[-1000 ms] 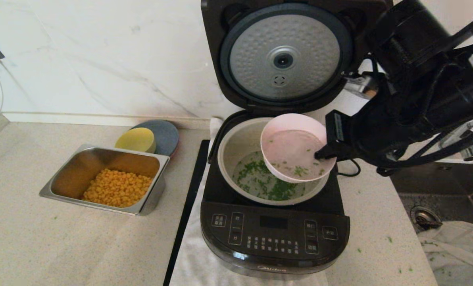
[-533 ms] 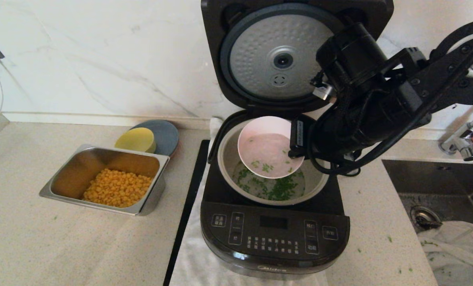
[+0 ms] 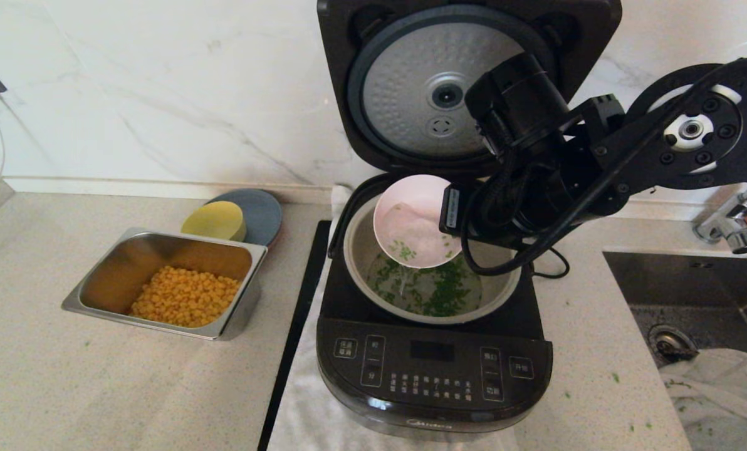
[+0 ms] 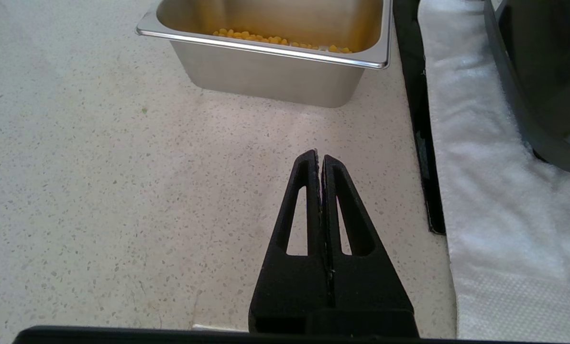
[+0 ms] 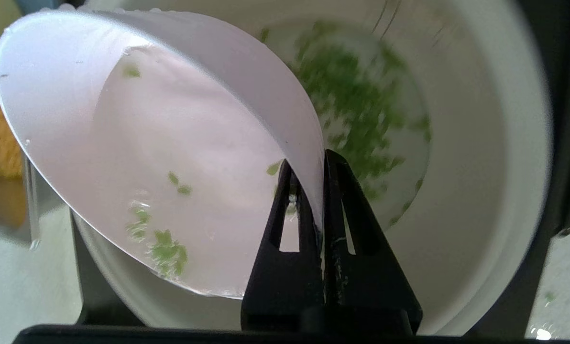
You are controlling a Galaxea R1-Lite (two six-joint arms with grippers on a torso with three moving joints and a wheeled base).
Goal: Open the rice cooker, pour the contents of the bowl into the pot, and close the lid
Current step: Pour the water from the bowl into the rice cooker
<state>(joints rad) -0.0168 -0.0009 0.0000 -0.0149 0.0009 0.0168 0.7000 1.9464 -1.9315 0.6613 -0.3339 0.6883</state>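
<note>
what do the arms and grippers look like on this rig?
Both grippers, left gripper and right gripper, have matte black wedge-shaped fingers with triangular cutouts. The right arm is black, with a bolted round silver-hubbed joint, loose black cables and a white label.

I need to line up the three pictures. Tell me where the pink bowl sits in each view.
Head view: bowl tipped above the pot, centre.
Left wrist view: not in it.
Right wrist view: bowl fills the left half, rim pinched by the right end effector.
Shared landmark: pot with green bits.
</note>
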